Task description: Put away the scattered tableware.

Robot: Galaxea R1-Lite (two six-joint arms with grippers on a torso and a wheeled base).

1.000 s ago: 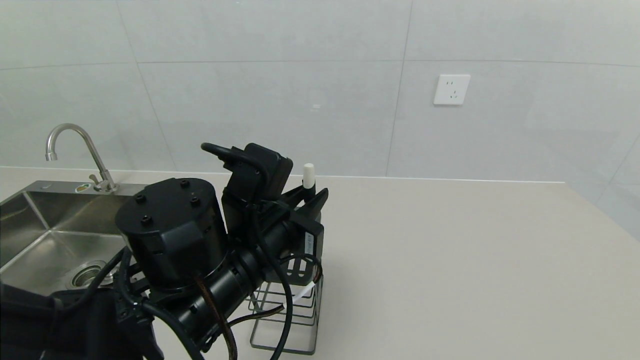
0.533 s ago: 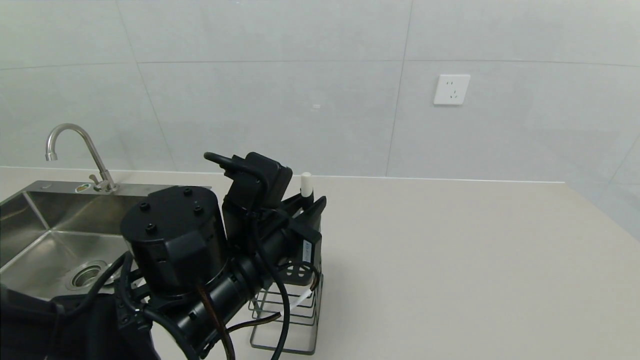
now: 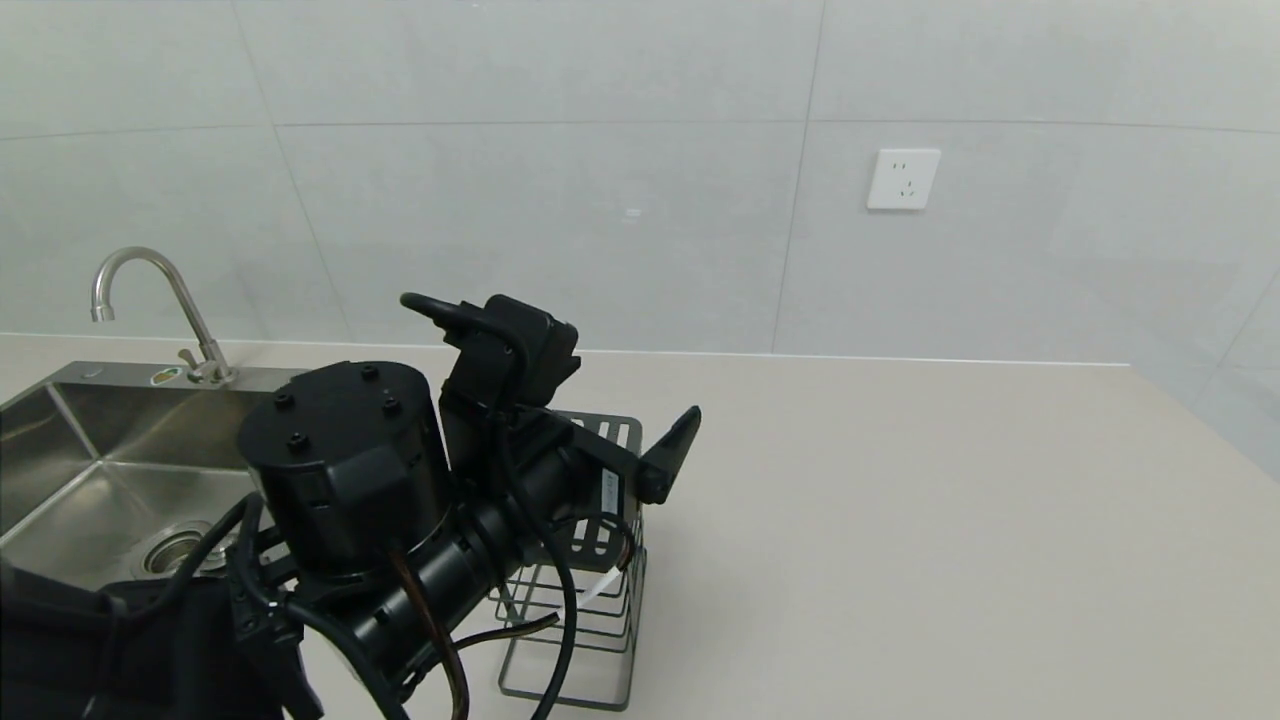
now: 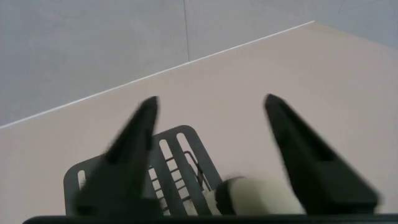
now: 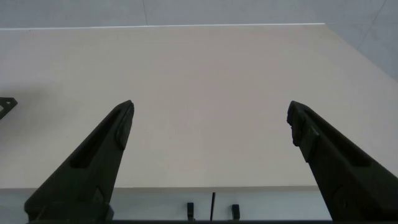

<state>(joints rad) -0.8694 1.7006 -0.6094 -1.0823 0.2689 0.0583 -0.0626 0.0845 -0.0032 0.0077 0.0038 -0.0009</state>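
From the head view, your left gripper (image 3: 628, 428) hangs over the rack (image 3: 575, 640). A second ago its fingers pinched a white handle (image 4: 249, 196) that stuck up above them. Now they have let go, and one flat black finger (image 3: 672, 450) sticks out to the side. The arm has also come up a little since half a second ago. The rack is made of thin wire with a black slotted plate on top. It stands on the smooth beige counter (image 3: 900, 520), just beside the shiny steel sink (image 3: 90, 400). A small white bit (image 3: 603, 588) of the arm's own cable shows in front of the wires low down. A curved tap (image 3: 150, 290) stands behind the sink. A white socket (image 3: 903, 178) sits on the grey tiled wall.

From the left wrist view, the two pointed fingers are spread wide with nothing between their tips. The handle's round cream end sits low between them, just beside the slotted plate. You cannot tell how deep it goes.

From the right wrist view, your right gripper (image 5: 209, 109) is wide open too and holds nothing. Its long black fingers hang over bare counter.
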